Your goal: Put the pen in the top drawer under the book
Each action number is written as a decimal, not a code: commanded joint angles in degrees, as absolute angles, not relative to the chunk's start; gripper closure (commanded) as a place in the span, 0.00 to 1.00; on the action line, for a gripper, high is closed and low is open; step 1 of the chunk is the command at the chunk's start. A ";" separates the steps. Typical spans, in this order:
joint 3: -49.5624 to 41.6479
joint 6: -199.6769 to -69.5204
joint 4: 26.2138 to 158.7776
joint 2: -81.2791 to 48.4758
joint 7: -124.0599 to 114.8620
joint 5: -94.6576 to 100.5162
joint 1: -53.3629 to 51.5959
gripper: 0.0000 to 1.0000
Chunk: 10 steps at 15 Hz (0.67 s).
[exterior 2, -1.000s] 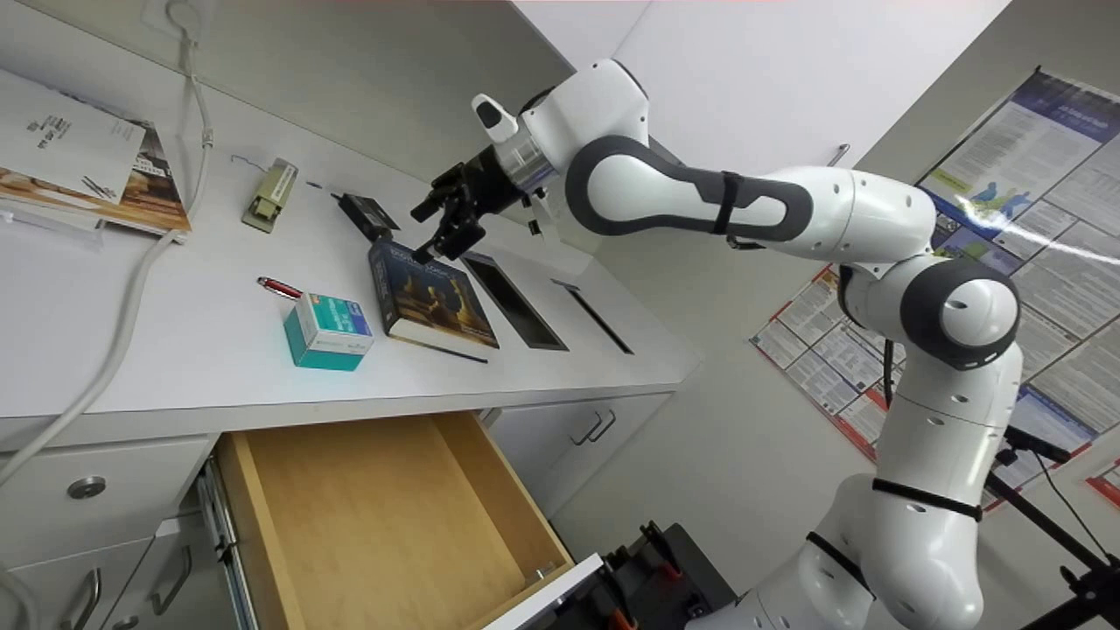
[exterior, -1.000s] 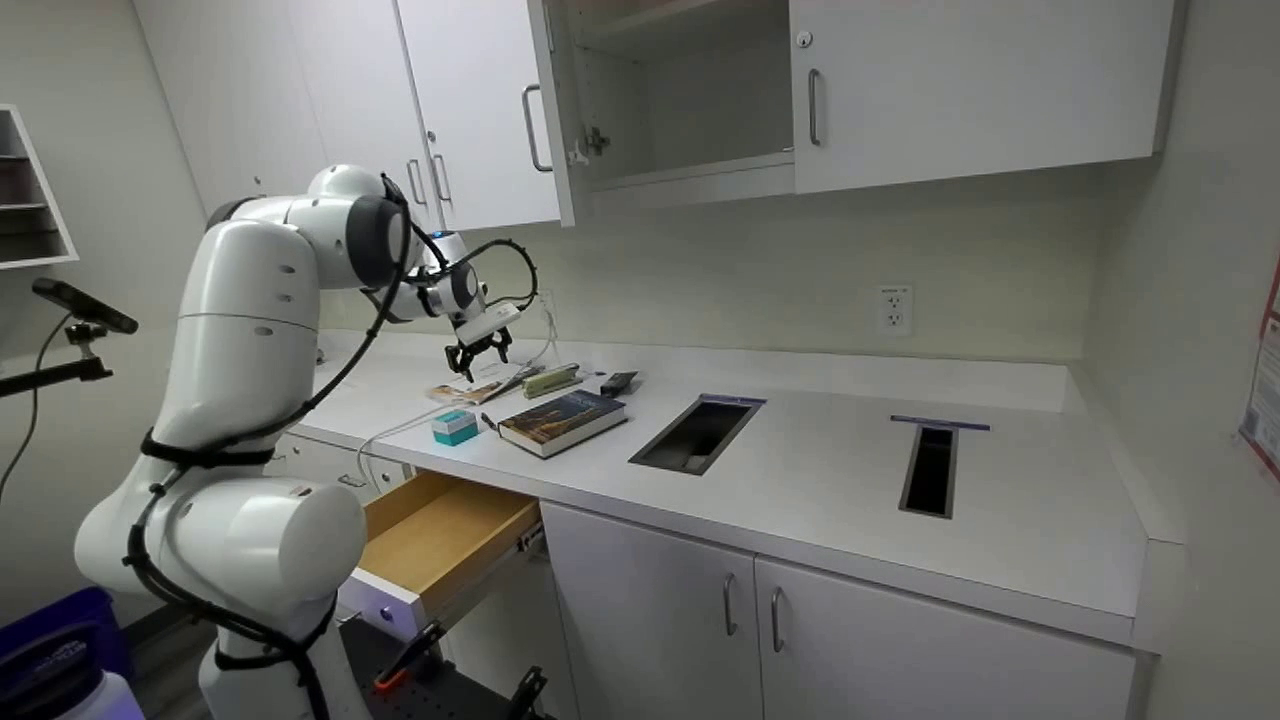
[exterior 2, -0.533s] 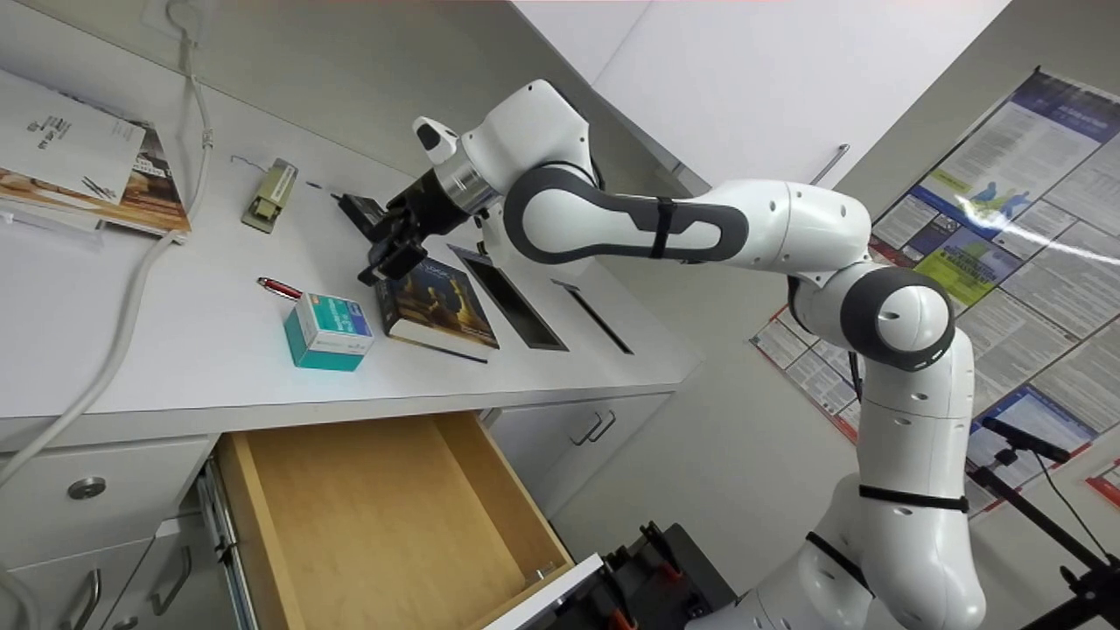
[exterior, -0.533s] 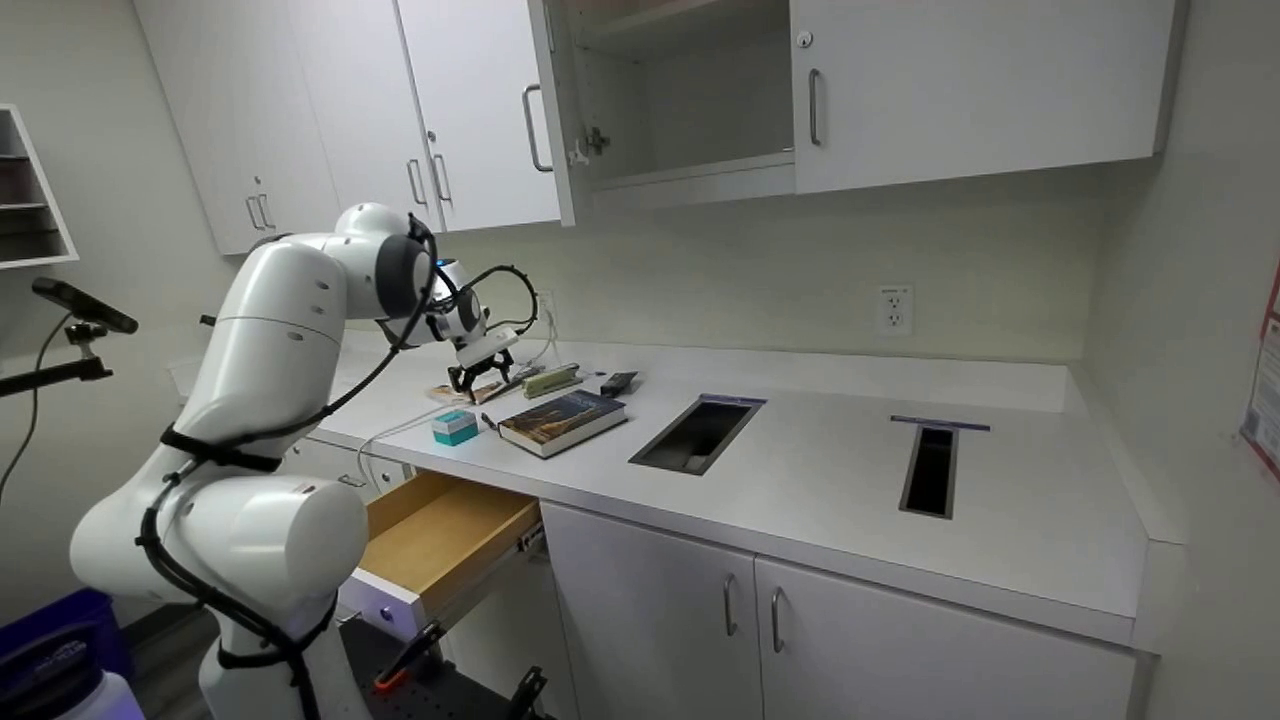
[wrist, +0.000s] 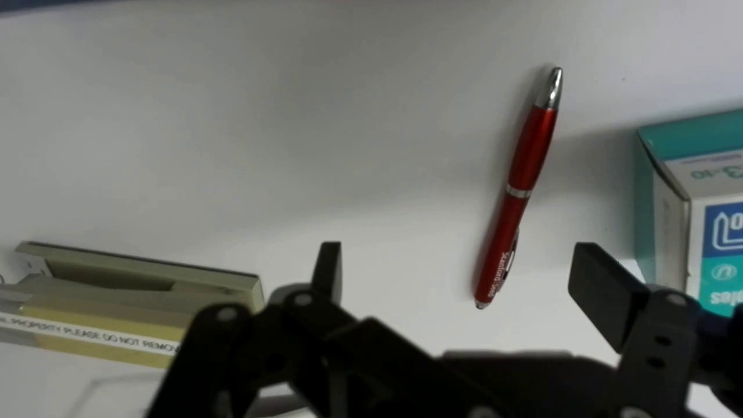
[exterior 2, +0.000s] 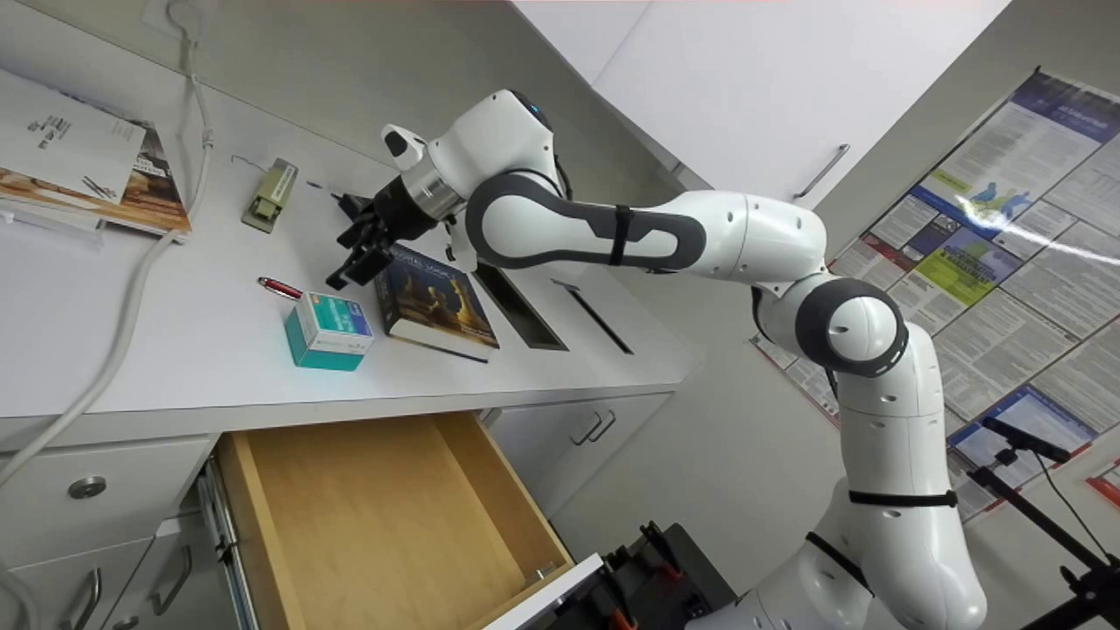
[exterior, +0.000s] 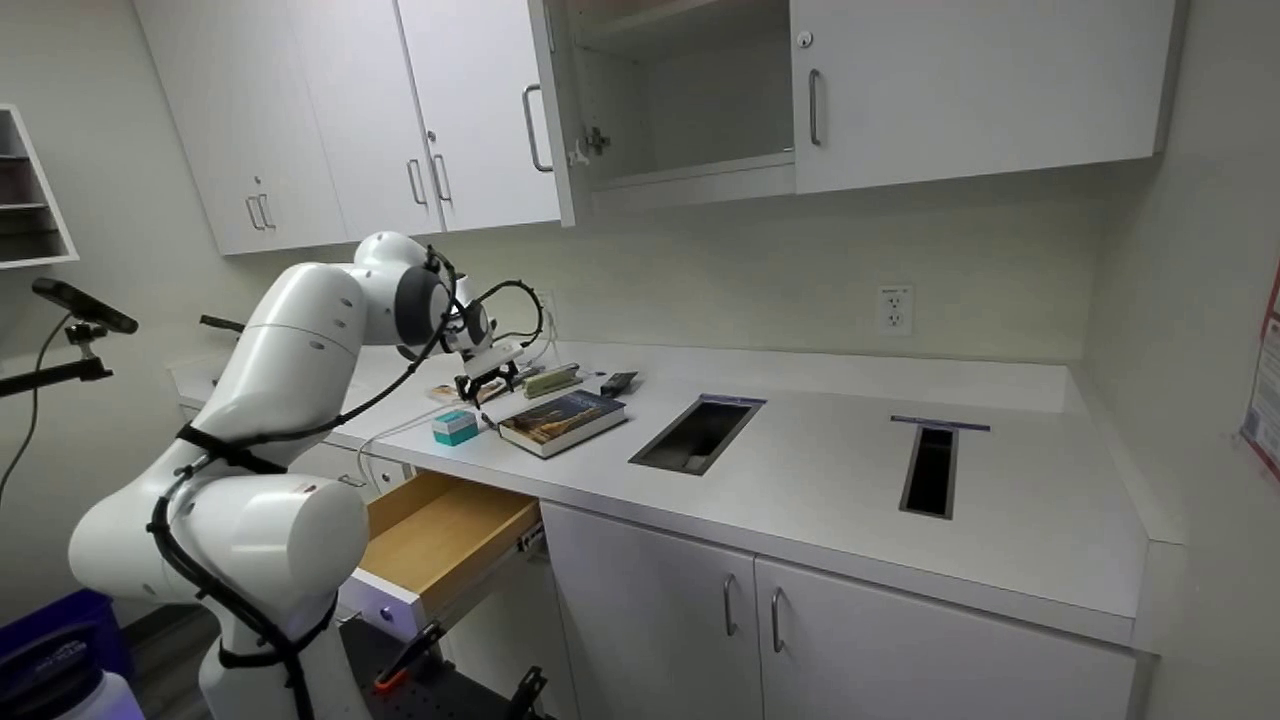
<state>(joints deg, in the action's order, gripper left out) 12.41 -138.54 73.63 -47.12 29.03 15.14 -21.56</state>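
Your claw (wrist: 463, 278) hangs above the counter (wrist: 278, 145) with its fingers spread wide, the red pen (wrist: 518, 188) lying below it.
Through the wrist view you see the pen's clip end between the two fingertips, nearer the one on the picture's right; the pen is flat on the counter, just beside the teal-and-white box (wrist: 699, 215) but apart from it. An olive stapler (wrist: 116, 316) sits toward the picture's left. Both exterior views show you the book (exterior 2: 442, 302) lying flat on the same counter, near the box, and the top drawer (exterior 2: 376, 516) pulled out under the counter's front edge.
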 commanded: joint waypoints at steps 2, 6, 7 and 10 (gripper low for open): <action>13.03 -134.61 66.02 -52.00 28.52 14.28 -21.94 0.00; 13.39 -132.48 62.47 -54.54 28.78 13.59 -22.14 0.00; 13.45 -131.88 61.68 -55.11 28.86 13.40 -22.17 0.00; 13.31 -130.22 59.40 -56.74 28.94 13.21 -22.45 0.00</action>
<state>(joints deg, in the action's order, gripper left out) 13.04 -133.65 64.08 -54.31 29.02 14.18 -21.94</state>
